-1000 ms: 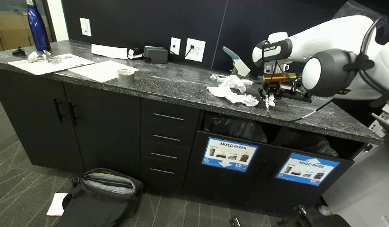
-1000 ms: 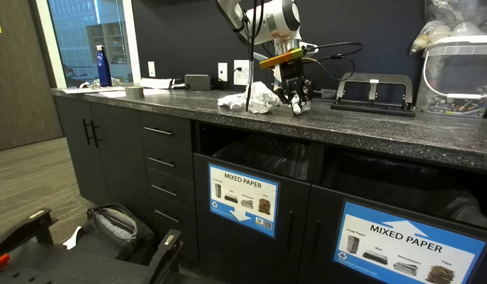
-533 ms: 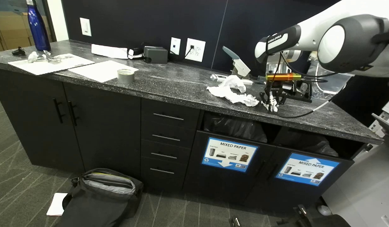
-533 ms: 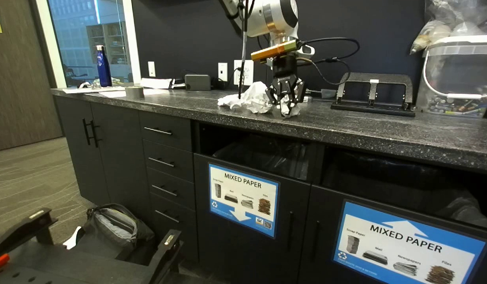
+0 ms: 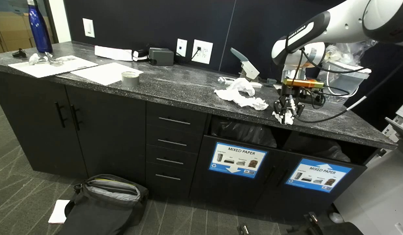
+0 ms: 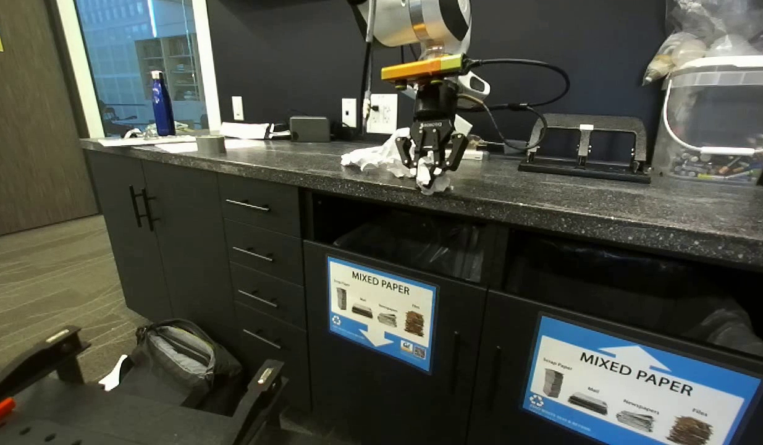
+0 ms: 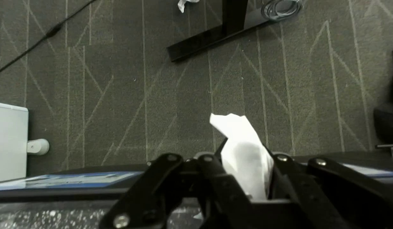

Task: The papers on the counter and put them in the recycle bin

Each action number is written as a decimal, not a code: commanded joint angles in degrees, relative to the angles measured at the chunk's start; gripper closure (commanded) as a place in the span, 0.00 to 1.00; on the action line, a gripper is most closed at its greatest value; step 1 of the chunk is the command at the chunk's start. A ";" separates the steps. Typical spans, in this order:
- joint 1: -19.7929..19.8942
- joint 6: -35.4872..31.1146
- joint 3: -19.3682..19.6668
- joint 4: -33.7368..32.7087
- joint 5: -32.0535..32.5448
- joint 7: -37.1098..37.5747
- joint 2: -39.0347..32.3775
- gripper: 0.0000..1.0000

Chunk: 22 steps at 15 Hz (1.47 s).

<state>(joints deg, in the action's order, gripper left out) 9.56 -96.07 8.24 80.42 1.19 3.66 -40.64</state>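
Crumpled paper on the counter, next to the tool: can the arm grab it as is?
Probably not yet: the tool is closed on another paper wad, which would likely have to be dropped first. Beyond that, the crumpled paper lies uncovered and close by on the counter.

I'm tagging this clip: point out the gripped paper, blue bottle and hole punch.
Gripped paper [image 7: 246,156], wrist view: its middle.
Blue bottle [image 5: 39,28], in an exterior view: its body.
Hole punch [image 6: 594,122], in an exterior view: its top bar.
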 commanded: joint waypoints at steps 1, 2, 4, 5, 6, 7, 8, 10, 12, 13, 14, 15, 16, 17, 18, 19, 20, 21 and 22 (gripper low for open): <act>1.07 -3.92 -1.64 13.88 -1.80 -4.47 8.64 0.86; 0.93 -5.43 -1.62 16.63 -1.57 -5.20 10.01 0.86; 0.19 -9.33 -1.45 22.62 -0.31 -5.96 12.45 0.86; 0.14 -11.46 -1.67 25.61 -0.35 -6.79 13.61 0.86; 0.22 -13.21 -2.04 28.66 -0.75 -7.96 14.74 0.86; 0.36 -14.87 -2.64 31.86 -1.31 -9.58 15.77 0.86; 0.44 -15.90 -3.31 35.07 -1.76 -11.45 16.75 0.86; 0.46 -18.31 -4.38 41.44 -2.54 -14.31 18.55 0.86; 0.45 -20.98 -5.54 47.96 -4.38 -16.39 20.25 0.86; 0.29 -22.38 -6.02 51.20 -5.06 -17.29 20.78 0.86; -0.09 -25.81 -6.33 54.57 -5.28 -17.64 20.91 0.86; -0.54 -30.69 -6.61 57.93 -5.60 -17.28 20.94 0.86; -1.09 -35.53 -6.90 60.92 -5.49 -16.65 22.25 0.86; -1.77 -40.18 -7.15 62.60 -5.06 -15.44 22.51 0.86; -2.98 -45.22 -6.98 63.39 -3.86 -13.04 20.62 0.86; -3.80 -50.18 -7.00 64.60 -3.26 -12.17 19.64 0.86; -4.54 -55.07 -7.23 64.81 -3.54 -11.06 18.02 0.86; -5.57 -59.82 -7.07 65.31 -3.12 -9.67 16.83 0.86; -6.45 -64.48 -7.28 64.94 -3.39 -8.42 15.09 0.86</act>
<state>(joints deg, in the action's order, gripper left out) 5.55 -149.39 1.22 144.03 -2.87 -8.86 -23.16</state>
